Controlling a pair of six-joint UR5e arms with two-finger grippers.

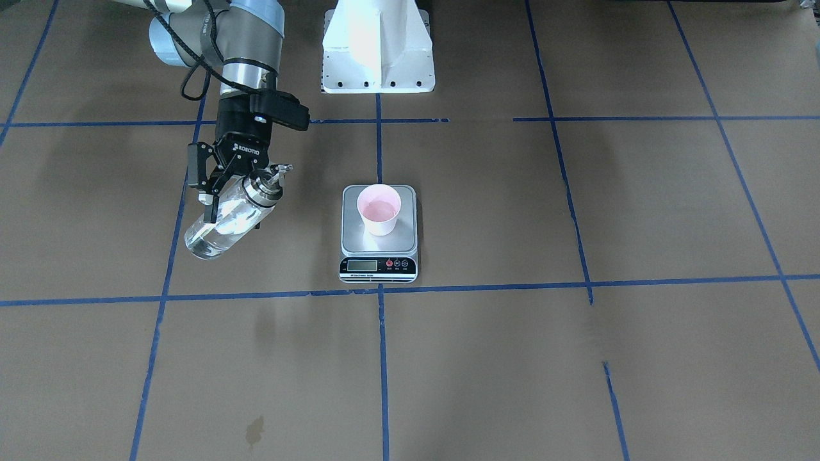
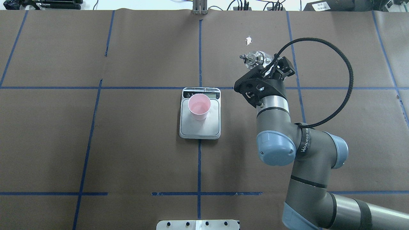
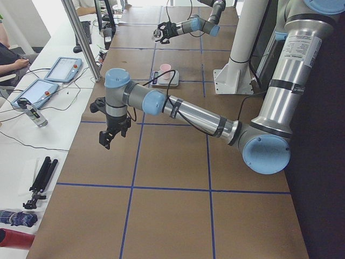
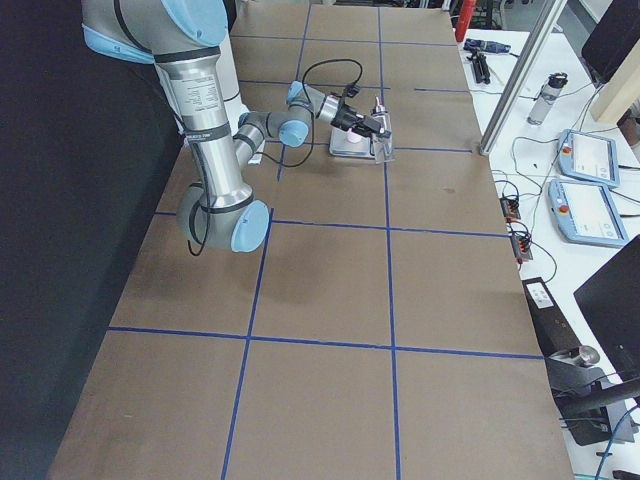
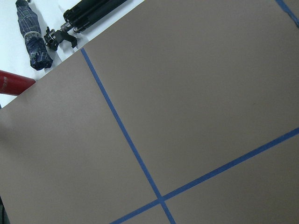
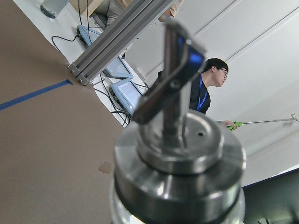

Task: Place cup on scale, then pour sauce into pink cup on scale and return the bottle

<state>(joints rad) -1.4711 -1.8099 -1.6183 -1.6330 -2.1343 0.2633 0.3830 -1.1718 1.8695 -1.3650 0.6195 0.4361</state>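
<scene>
The pink cup [image 1: 379, 210] stands upright on the scale [image 1: 397, 244] at the table's middle, with clear liquid inside; it also shows in the overhead view [image 2: 199, 107] on the scale [image 2: 212, 125]. My right gripper [image 1: 229, 206] is shut on the glass bottle [image 1: 221, 229] and holds it tilted above the table, apart from the scale, silver cap and spout towards the scale. The cap shows overhead [image 2: 254, 59] and fills the right wrist view [image 6: 180, 163]. My left gripper [image 3: 107, 137] hangs over the table's near end, far from the scale; it is open.
The white robot base [image 1: 378, 48] stands behind the scale. A dark stain [image 1: 255, 430] marks the paper on the operators' side. A black tripod [image 5: 88, 11], a folded umbrella [image 5: 35, 39] and a red object [image 5: 14, 83] lie beyond the table's end.
</scene>
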